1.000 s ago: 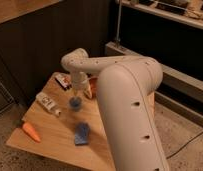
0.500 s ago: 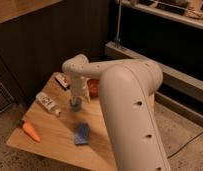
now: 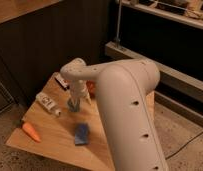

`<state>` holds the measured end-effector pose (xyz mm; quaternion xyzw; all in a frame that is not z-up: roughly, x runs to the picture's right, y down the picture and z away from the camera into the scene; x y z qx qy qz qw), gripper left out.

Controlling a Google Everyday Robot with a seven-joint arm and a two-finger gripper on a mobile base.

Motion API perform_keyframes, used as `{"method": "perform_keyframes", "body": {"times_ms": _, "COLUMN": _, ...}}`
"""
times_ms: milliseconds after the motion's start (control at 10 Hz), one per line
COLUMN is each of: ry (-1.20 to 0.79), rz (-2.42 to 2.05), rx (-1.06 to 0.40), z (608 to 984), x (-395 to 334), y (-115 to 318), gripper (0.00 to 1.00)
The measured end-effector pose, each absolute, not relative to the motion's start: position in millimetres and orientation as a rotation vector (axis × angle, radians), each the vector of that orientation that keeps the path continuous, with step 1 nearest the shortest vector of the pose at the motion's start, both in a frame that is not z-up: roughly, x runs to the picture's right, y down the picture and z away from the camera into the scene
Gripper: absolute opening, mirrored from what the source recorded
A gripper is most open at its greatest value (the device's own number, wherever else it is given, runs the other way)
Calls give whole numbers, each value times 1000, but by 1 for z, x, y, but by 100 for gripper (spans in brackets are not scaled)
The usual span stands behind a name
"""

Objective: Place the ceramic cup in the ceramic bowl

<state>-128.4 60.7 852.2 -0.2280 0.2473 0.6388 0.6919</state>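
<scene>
Hiding much of the ceramic cup (image 3: 72, 105), the end effector (image 3: 76, 98) hangs over it, grip unclear.

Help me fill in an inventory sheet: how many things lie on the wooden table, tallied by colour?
Blue: 2, the ceramic cup and the sponge.
Orange or orange-red: 2, the carrot and the ceramic bowl.
Whitish: 2, what looks like a bottle on its side and a packet near the far edge.
Total: 6.
The gripper hangs right at the ceramic cup.
</scene>
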Motion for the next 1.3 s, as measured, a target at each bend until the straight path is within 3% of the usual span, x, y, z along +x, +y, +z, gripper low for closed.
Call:
{"method": "perform_keyframes", "body": {"times_ms": 100, "ry": 523, "rz": 1415, "rx": -486, "z": 849, "x": -137, "y": 49, "gripper": 56}}
{"method": "perform_keyframes", "body": {"times_ms": 200, "ry": 490, "rz": 1390, "rx": -454, "z": 844, "x": -145, "y": 36, "gripper": 43}}
{"method": "perform_keyframes", "body": {"times_ms": 300, "ry": 485, "rz": 1380, "rx": -449, "z": 842, "x": -147, "y": 36, "gripper": 36}}
{"method": "perform_keyframes", "body": {"times_ms": 500, "ry": 498, "rz": 1350, "rx": -442, "z": 841, "x": -146, "y": 45, "gripper": 13}}
{"method": "perform_keyframes", "body": {"times_ms": 700, "ry": 526, "rz": 1343, "rx": -440, "z": 842, "x": -143, "y": 55, "gripper": 1}}
{"method": "perform_keyframes", "body": {"times_ms": 800, "ry": 535, "rz": 1344, "rx": -438, "z": 842, "x": -142, "y": 57, "gripper": 1}}
{"method": "perform_keyframes", "body": {"times_ms": 1300, "ry": 559, "rz": 1363, "rx": -448, "z": 842, "x": -136, "y": 62, "gripper": 47}}
